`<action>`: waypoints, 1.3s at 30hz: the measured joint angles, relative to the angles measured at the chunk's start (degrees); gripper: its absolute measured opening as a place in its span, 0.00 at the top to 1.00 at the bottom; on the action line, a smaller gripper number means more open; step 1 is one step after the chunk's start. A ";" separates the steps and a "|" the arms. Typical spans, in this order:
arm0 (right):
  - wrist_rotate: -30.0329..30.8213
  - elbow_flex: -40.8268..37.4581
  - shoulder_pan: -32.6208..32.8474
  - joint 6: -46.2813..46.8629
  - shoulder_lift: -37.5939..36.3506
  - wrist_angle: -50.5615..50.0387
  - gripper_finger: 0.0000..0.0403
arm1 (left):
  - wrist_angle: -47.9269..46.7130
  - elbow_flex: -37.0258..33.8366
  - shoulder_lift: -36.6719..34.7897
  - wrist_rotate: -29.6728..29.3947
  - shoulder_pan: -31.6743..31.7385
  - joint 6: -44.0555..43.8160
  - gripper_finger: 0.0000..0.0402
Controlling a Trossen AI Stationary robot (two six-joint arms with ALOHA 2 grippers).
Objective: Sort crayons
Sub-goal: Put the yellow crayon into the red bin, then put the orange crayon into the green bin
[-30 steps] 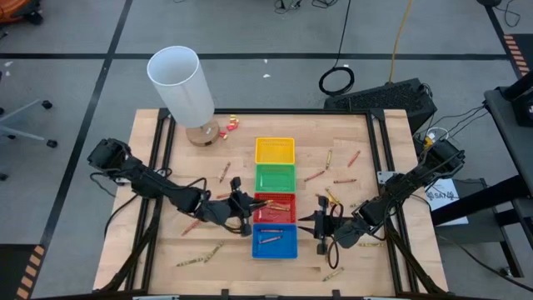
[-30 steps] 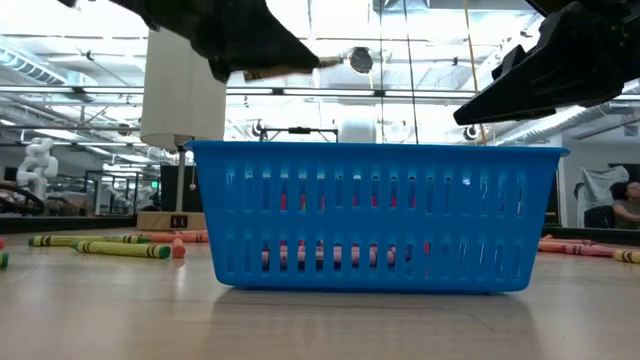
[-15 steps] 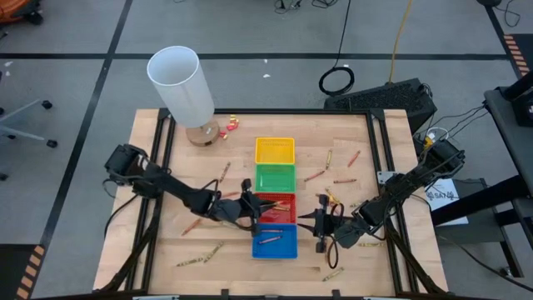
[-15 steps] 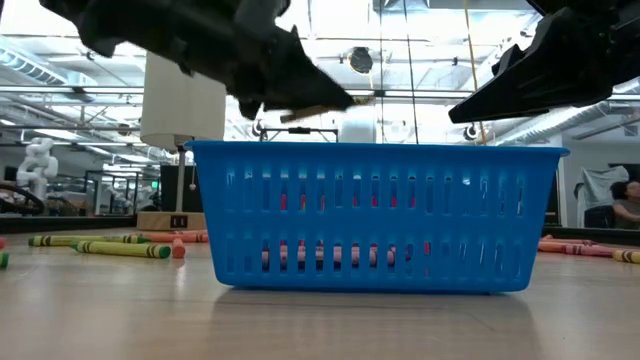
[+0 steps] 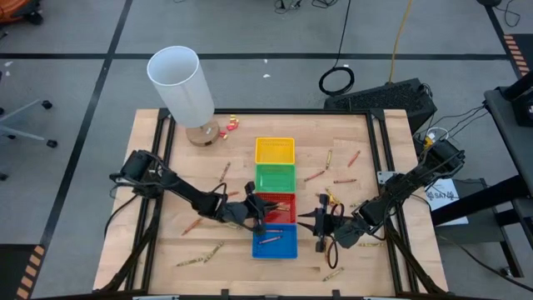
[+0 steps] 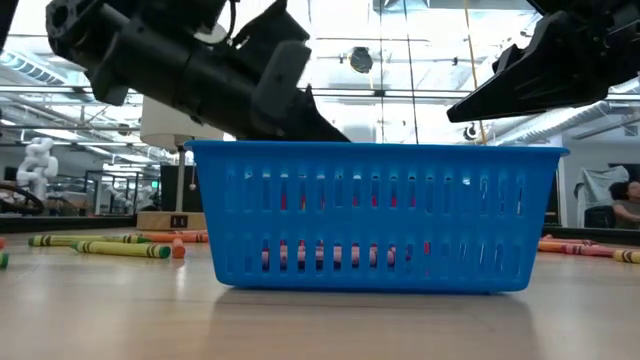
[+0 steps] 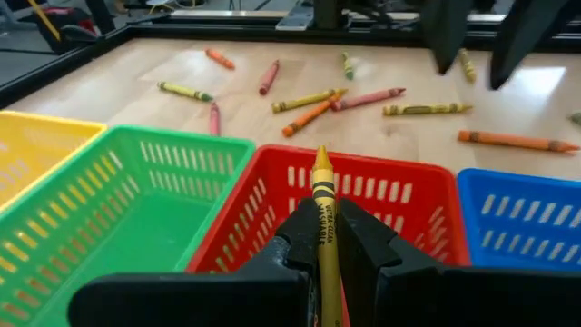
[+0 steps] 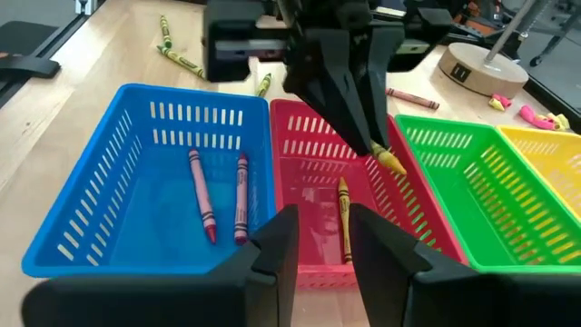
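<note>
Crayon (image 7: 323, 218), lower end hidden, pinched by left gripper (image 7: 324, 238) above red tray (image 7: 381, 195).

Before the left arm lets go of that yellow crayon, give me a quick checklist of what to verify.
1. Left hand shut on the yellow crayon: ok.
2. Crayon tip over the red tray: ok, seen in the right wrist view.
3. Colour match: not ok; the yellow tray is two trays away, past the green tray.
4. Red tray has room: ok, one crayon seen inside.
5. Right hand clear of the drop: ok, waiting beside the red tray.
</note>
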 joint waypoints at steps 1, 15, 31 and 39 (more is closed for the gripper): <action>0.00 0.00 0.00 0.00 0.00 -0.01 0.79 | 0.04 0.00 0.30 0.00 0.17 0.00 0.94; 1.39 0.00 -0.02 0.27 0.00 0.05 0.79 | -0.04 0.00 0.71 0.02 0.58 -0.13 0.73; 2.41 0.00 -0.41 -2.36 0.00 -0.90 0.79 | -24.92 -0.02 -18.34 -0.24 -1.68 1.40 0.72; 9.75 0.00 -2.02 -9.62 0.00 -0.63 0.79 | -38.68 -2.01 -24.76 -0.70 -0.15 1.21 0.72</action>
